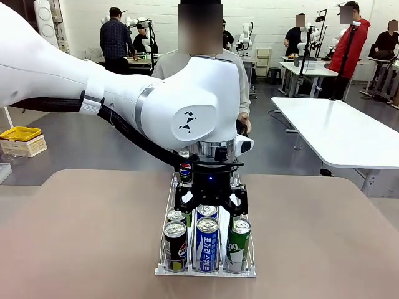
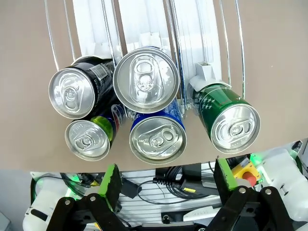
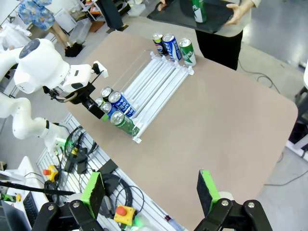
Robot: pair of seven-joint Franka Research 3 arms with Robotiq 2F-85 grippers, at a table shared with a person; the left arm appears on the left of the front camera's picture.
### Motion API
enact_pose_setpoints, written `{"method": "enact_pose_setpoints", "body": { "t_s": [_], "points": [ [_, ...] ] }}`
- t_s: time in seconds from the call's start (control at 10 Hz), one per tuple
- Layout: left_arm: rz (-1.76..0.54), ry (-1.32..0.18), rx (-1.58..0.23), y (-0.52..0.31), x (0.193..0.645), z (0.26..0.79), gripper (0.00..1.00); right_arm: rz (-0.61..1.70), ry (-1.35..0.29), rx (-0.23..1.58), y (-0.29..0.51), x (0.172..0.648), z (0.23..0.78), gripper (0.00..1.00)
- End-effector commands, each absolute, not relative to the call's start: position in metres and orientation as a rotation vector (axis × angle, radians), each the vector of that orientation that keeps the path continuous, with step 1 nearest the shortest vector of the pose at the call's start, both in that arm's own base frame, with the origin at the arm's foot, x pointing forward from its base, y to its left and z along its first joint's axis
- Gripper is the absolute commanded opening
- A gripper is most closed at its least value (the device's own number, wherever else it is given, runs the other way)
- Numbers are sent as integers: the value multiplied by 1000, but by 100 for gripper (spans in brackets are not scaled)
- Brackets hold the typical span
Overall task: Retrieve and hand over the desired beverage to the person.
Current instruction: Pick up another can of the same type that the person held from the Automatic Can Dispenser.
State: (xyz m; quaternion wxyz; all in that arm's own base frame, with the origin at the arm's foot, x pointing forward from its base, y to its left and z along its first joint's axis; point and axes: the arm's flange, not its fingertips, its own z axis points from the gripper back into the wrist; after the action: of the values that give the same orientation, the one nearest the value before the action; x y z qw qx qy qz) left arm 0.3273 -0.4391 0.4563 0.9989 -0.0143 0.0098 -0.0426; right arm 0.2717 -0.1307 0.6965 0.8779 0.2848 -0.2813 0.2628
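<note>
A white wire rack [image 1: 206, 273] on the table holds several drink cans in three lanes. At its near end stand a black can [image 1: 175, 246], a blue can [image 1: 207, 243] and a green can [image 1: 238, 244], with more cans behind. My left gripper [image 1: 211, 208] hangs open just above the middle lane, over the second blue can [image 2: 146, 79], touching nothing. Three more cans [image 3: 172, 45] stand at the rack's far end. There the person [image 3: 219, 36] holds a dark tray [image 3: 168, 14] with a green can [image 3: 198, 10] on it. My right gripper [image 3: 150, 187] is open and empty, high above the table's near side.
The tan table [image 1: 87, 237] is bare on both sides of the rack. A white table [image 1: 343, 134] stands at the back right. A yellow box [image 1: 22, 138] sits off the table at the left. Cables and a red stop button [image 3: 119, 211] lie below the near edge.
</note>
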Motion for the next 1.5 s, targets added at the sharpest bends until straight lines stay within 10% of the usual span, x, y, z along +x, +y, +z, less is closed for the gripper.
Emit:
{"method": "enact_pose_setpoints", "body": {
  "t_s": [0.0,1.4],
  "points": [
    [-84,-13,-39,-437,326,456,100,565,-599,619,-130,273,696,100],
    [-22,-53,9,-434,325,435,100,565,-599,619,-130,273,696,100]
  ]
}}
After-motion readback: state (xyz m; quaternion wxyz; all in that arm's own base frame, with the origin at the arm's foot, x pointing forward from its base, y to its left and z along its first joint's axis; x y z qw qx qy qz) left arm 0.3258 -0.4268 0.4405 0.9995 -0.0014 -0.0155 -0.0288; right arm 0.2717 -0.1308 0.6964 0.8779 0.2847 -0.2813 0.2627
